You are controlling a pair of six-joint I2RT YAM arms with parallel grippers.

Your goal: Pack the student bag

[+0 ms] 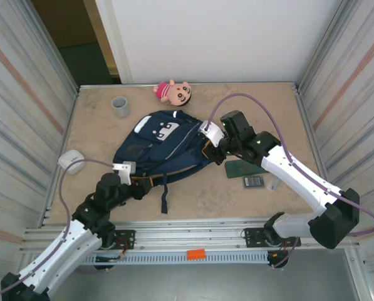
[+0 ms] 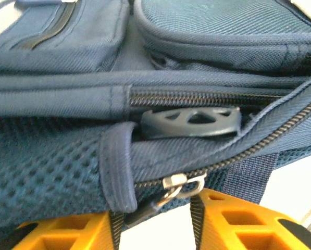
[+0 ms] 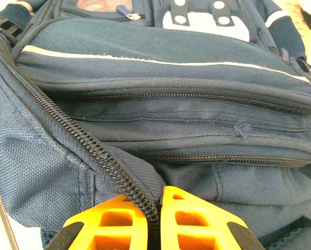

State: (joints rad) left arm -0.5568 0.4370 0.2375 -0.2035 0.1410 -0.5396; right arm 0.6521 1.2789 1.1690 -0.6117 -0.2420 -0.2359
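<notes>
Navy-blue fabric student bag (image 1: 165, 141) with white stripes lies in the middle of the tan tabletop (image 1: 249, 113), front pockets up. Its main zip (image 3: 82, 138) is still closed along the right side, so opening has yet to begin, and nothing can be seen inside. The right gripper (image 3: 156, 200) presses its yellow fingers (image 3: 113, 219) together on that zip edge at the bag's right side. The left gripper (image 2: 154, 211), at the bag's near left corner, has its jaws apart, with the metal zip slider (image 2: 180, 185) just above the gap and not visibly pinched. A pink plush doll (image 1: 172, 91) and a grey cup (image 1: 120, 106) sit at the far side. A white rounded case (image 1: 71, 160) sits at the left, and a dark green flat book (image 1: 240, 168) and a small dark device (image 1: 253, 181) at the right. All are outside the bag, so packing itself seems not yet begun.
</notes>
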